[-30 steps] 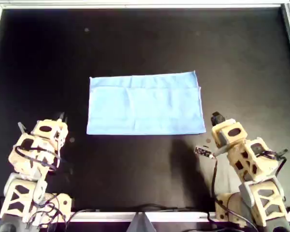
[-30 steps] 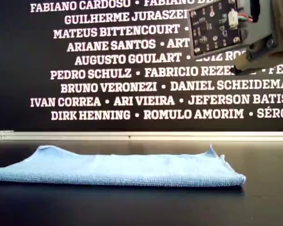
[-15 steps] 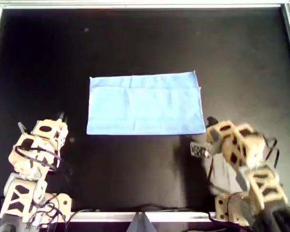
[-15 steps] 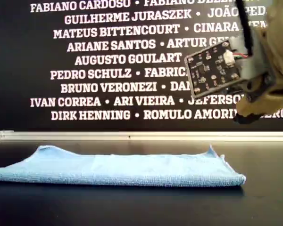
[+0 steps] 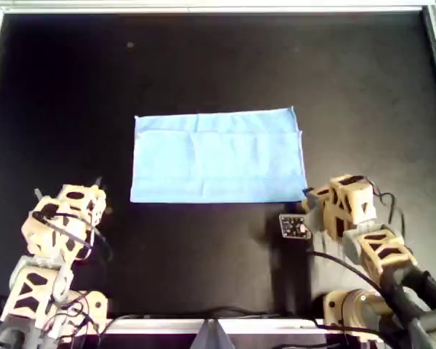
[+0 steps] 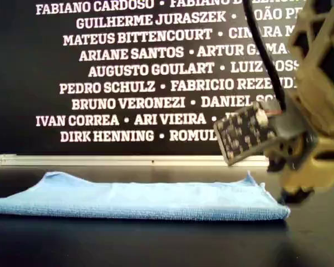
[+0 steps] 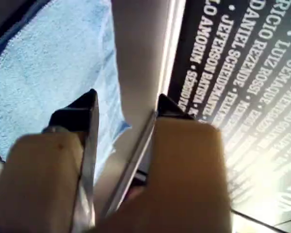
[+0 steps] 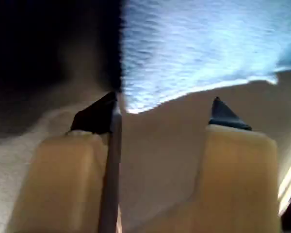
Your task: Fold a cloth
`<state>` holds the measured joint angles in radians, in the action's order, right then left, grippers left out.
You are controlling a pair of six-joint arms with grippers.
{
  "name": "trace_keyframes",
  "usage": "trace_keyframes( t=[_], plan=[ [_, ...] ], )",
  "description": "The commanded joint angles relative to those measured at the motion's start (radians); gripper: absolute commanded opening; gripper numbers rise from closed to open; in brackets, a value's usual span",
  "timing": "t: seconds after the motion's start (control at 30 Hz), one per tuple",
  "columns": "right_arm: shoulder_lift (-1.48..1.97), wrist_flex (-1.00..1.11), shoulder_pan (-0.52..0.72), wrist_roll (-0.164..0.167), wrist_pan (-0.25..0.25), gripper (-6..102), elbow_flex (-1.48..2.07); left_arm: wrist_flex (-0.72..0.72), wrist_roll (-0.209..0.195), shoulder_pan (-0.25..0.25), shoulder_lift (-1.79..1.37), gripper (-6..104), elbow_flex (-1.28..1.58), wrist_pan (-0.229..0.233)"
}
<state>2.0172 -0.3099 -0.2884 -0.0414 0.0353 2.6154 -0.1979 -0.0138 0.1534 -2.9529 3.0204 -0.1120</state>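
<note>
The light blue cloth (image 5: pixel 218 156) lies flat on the black table as a wide rectangle, with a fold line along its far part. It shows as a low strip in the exterior view (image 6: pixel 139 197). My second gripper (image 5: pixel 309 195) is open, low over the table just off the cloth's near right corner in the overhead view. The cloth (image 8: pixel 199 43) fills the space just past the jaws of my second gripper (image 8: pixel 165 109). My first gripper (image 5: pixel 93 187) is open and empty, apart from the cloth off its near left corner. The cloth (image 7: pixel 48 63) lies beyond my first gripper (image 7: pixel 126 104).
A metal rail (image 5: pixel 218 9) borders the black table (image 5: pixel 218 58) at the far side and both sides. A dark banner with white names (image 6: pixel 128 72) stands behind it. A small circuit board (image 5: pixel 294 225) hangs on the second arm's wrist.
The second arm has moved toward the cloth's near right corner and come down low beside it. The first arm has shifted slightly. The cloth has not moved.
</note>
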Motion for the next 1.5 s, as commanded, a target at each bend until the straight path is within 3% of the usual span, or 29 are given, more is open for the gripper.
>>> trace_keyframes(
  t=[0.0, 0.73, 0.9, 1.1, 1.27, 1.33, 1.47],
  plan=[
    [-0.021, 0.008, -0.003, -0.003, 0.009, 73, -0.064, 0.006, 0.005, -0.002, -0.002, 43, -0.012, -0.006],
    [-0.341, -0.06, -0.006, -0.005, 0.012, 71, -0.33, 0.008, 0.005, -0.002, -0.003, 43, -0.012, -0.011],
    [-0.347, -0.06, -0.006, -0.009, 0.012, 55, -0.359, 0.008, 0.005, -0.002, -0.002, 43, -0.012, -0.011],
    [-0.387, -0.058, -0.002, -0.063, 0.011, 26, -0.41, 0.008, 0.002, -0.002, -0.002, 43, -0.012, -0.011],
    [-0.414, -0.046, 0.005, -0.077, 0.011, 2, -0.431, 0.008, 0.003, -0.002, -0.002, 43, -0.012, -0.011],
    [-0.414, -0.046, 0.006, -0.077, 0.011, -3, -0.431, 0.008, 0.003, -0.002, -0.002, 43, -0.012, -0.011],
    [-0.387, -0.046, 0.012, -0.077, 0.008, -1, -0.408, 0.008, 0.003, -0.002, -0.002, 43, -0.012, -0.011]
  ],
)
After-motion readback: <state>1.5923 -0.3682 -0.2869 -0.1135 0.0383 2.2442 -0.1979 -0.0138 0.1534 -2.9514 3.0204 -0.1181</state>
